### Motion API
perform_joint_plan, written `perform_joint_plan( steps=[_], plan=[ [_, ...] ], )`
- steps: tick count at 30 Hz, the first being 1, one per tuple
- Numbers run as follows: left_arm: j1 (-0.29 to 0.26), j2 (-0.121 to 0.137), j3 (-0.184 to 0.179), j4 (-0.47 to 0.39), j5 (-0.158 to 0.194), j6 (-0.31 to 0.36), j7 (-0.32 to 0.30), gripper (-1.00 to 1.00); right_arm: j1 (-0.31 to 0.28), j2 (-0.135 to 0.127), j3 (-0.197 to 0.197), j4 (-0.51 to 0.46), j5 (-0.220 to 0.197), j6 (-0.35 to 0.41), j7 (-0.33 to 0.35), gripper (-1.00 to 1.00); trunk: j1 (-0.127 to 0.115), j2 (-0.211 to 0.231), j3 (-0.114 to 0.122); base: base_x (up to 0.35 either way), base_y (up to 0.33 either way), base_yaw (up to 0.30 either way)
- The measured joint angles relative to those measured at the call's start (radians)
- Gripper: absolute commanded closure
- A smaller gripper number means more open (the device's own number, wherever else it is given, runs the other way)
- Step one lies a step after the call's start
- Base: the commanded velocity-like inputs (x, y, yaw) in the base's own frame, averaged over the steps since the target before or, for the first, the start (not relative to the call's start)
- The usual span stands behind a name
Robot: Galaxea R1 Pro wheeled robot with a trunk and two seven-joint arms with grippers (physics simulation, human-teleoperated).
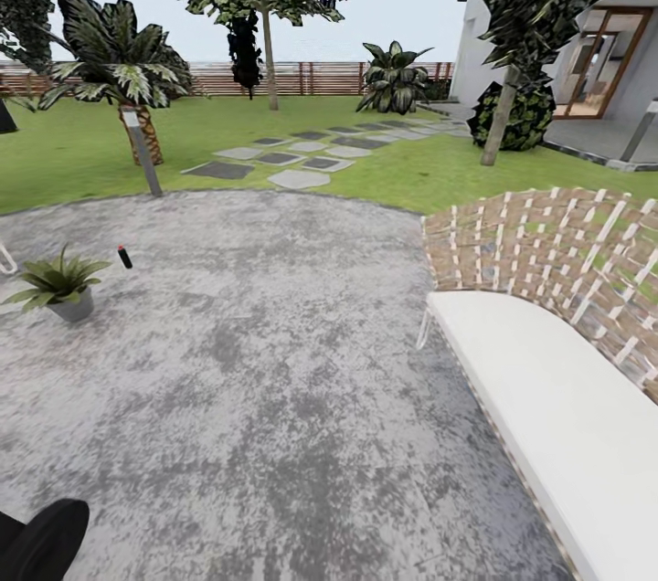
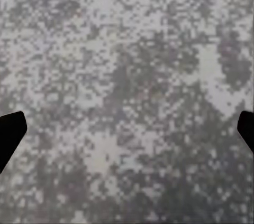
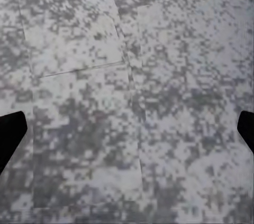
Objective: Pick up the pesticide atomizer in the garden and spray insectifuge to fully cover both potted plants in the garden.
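Head view looked over the round patio (image 1: 274, 362), mottled grey and rough-textured, ringed by green lawn (image 1: 82, 152). One potted plant (image 1: 58, 281), a low rosette of pointed green leaves in a small grey pot, stood on the paving at far left. Just beside it, farther out, lay a small dark object with a red tip (image 1: 124, 257); too small to identify. The pesticide atomizer could not be made out with certainty. A woven tan chair (image 1: 548, 243) with a white cushion occupied the right side, bordering the open paving. A grey post (image 1: 142, 152) and a palm (image 1: 119, 60) stood at the patio edge; flat stepping stones (image 1: 292, 156) led toward a slatted wooden fence (image 1: 302, 77). Left gripper (image 2: 127, 129): black fingertips far apart, released, above bare paving. Right gripper (image 3: 127, 129): likewise spread, holding nothing, above paving with slab seams.
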Motion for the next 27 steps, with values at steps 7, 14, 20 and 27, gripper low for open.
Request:
perform_joint_plan(
  steps=[7, 14, 20, 27],
  plan=[
    [0.000, 0.000, 0.000, 0.000, 0.001, 0.000, 0.000, -1.00, 0.000, 0.000, 0.000, 0.000, 0.000, 0.000, 0.000, -1.00, 0.000, 0.000, 0.000, 0.340, 0.000, 0.000],
    [0.000, 0.000, 0.001, 0.000, 0.000, 0.000, 0.000, -1.00, 0.000, 0.000, 0.000, 0.000, 0.000, 0.000, 0.000, -1.00, 0.000, 0.000, 0.000, 0.340, 0.000, 0.000],
    [0.000, 0.000, 0.000, 0.000, 0.000, 0.000, 0.000, -1.00, 0.000, 0.000, 0.001, 0.000, 0.000, 0.000, 0.000, -1.00, 0.000, 0.000, 0.000, 0.340, 0.000, 0.000],
    [0.000, 0.000, 0.000, 0.000, 0.000, 0.000, 0.000, -1.00, 0.000, 0.000, 0.001, 0.000, 0.000, 0.000, 0.000, -1.00, 0.000, 0.000, 0.000, 0.340, 0.000, 0.000]
  ],
)
